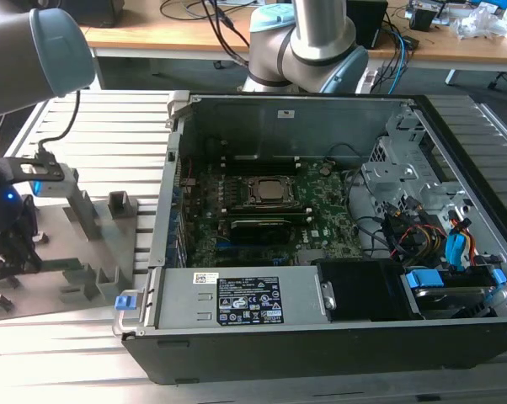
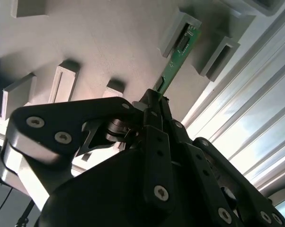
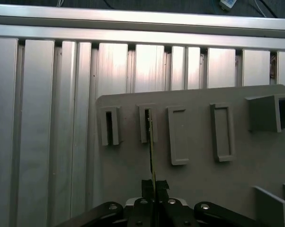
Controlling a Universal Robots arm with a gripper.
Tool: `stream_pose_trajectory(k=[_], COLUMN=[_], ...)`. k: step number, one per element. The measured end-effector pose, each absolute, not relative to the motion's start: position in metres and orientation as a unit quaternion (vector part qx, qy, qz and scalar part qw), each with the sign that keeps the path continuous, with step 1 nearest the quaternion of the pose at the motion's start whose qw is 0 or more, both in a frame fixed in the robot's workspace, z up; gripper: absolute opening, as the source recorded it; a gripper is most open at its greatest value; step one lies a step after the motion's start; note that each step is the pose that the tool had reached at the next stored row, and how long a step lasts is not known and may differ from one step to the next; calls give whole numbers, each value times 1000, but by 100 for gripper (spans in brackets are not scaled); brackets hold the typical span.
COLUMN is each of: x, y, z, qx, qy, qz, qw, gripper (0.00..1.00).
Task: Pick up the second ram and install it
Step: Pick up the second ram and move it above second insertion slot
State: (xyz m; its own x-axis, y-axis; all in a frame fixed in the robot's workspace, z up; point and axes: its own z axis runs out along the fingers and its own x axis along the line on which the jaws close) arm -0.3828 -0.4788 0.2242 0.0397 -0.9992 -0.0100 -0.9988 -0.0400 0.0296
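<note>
Second ram (image 2: 177, 61) clamped at its near end in the closed claw (image 2: 154, 99), far end just above a slot (image 3: 147, 124) of the grey holder plate (image 3: 256, 165); arm (image 1: 34, 50) low at the exterior view's left.

Open black computer case (image 1: 321, 349) on a ribbed aluminium table (image 1: 119, 135), green motherboard (image 1: 325, 225) inside with a processor socket (image 1: 270, 192) near its middle, coloured cables (image 1: 418, 236) toward the exterior view's right, grey slotted holder plate (image 1: 110, 246) beside the case, wooden desk (image 1: 152, 34) behind
</note>
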Motion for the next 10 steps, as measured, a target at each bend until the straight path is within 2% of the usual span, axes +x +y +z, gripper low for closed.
stream_pose_trajectory(k=[10], x=[-383], y=[-479], z=[239], qx=[721], qy=[-693], qz=[-14], qw=[7], gripper=[14])
